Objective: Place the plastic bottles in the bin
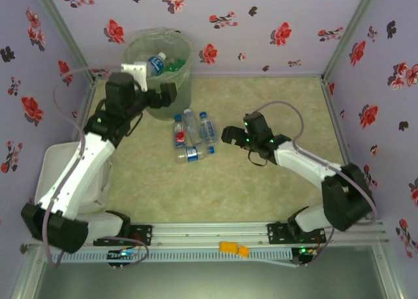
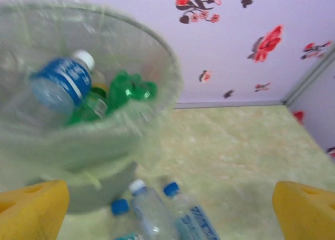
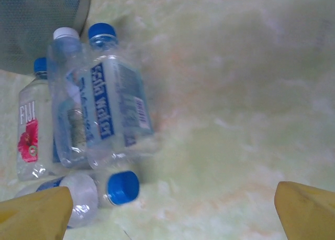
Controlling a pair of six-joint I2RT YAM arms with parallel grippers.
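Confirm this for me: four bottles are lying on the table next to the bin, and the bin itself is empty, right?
Not quite. The bin is not empty: the left wrist view shows a blue-labelled clear bottle and green bottles inside it. The four bottles do lie on the table next to the bin.

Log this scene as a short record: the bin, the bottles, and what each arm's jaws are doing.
bin: upright at the far left of the table, bag-lined
in bin: a clear blue-labelled bottle, green bottles
on table: four bottles lying beside the bin's base
left arm: jaws open, empty, by the bin
right arm: jaws open, empty, near the four bottles
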